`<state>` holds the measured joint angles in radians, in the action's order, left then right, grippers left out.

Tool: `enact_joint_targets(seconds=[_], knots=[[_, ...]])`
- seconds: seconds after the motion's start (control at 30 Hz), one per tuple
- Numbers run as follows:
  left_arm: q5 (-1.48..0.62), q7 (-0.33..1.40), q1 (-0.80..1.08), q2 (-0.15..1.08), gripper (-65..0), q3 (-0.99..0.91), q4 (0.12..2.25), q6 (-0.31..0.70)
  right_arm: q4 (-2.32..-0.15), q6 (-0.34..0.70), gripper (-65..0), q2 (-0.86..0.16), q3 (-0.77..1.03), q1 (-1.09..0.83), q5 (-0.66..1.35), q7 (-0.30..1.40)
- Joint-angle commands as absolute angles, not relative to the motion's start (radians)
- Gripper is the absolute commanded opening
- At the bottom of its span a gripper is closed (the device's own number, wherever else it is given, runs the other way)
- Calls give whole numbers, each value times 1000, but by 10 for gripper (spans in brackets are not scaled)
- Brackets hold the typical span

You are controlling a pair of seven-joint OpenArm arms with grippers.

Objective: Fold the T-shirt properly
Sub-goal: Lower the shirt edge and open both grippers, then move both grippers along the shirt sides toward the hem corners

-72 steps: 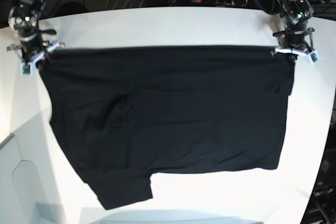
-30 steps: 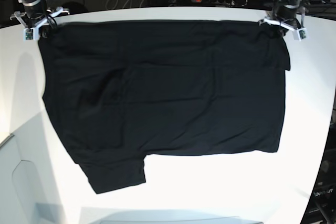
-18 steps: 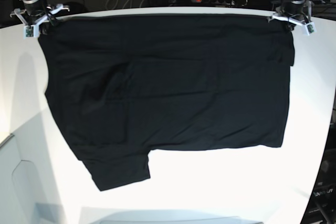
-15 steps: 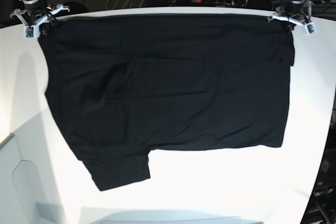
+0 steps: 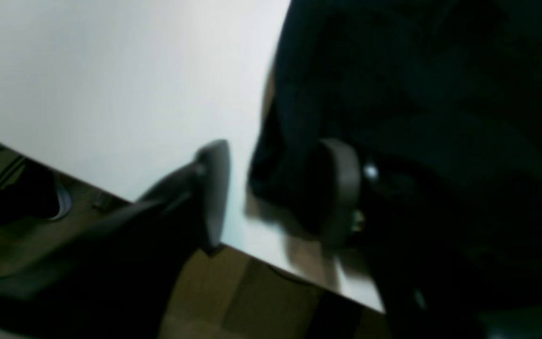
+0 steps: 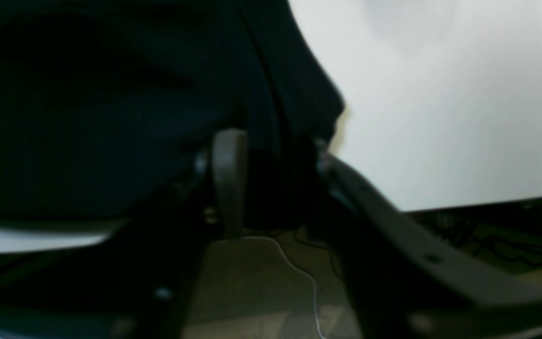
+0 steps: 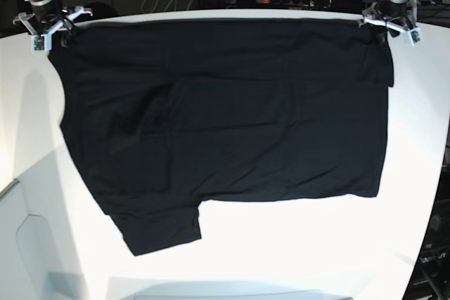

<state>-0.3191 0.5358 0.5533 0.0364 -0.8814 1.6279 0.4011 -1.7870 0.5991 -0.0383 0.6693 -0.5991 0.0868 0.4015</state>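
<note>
Your T-shirt (image 7: 225, 117) lies spread flat on the white worktop (image 7: 295, 251), top edge along the far side. Left pincer (image 5: 271, 193) stands parted around a far corner, jaws not clamped; right pincer (image 6: 271, 183) likewise, cloth loose between its jaws. It's limp, light fabric that'll sag and wrinkle, so I'd grip hems and corners, not mid-panel.

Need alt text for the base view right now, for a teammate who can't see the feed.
A black T-shirt lies spread flat across a white table, one sleeve sticking out at the near left. The left gripper and right gripper sit at its two far corners.
</note>
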Motion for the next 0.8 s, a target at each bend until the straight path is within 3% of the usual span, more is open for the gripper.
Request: enact_joint_targets(seconds=[0.0,0.33,0.77], knots=[[-328,524,562,44,-333,-892,1646,403,-1811,621,-390,-45,680,-599,99,377],[-332,527,524,41,-330,-1015,1647,403,-1897,621,-376,-25,682,-590,107,377],[-329,527,429,48,-330,-1038,1699,400,-1911,621,-376,-12,628,-394,99,409]])
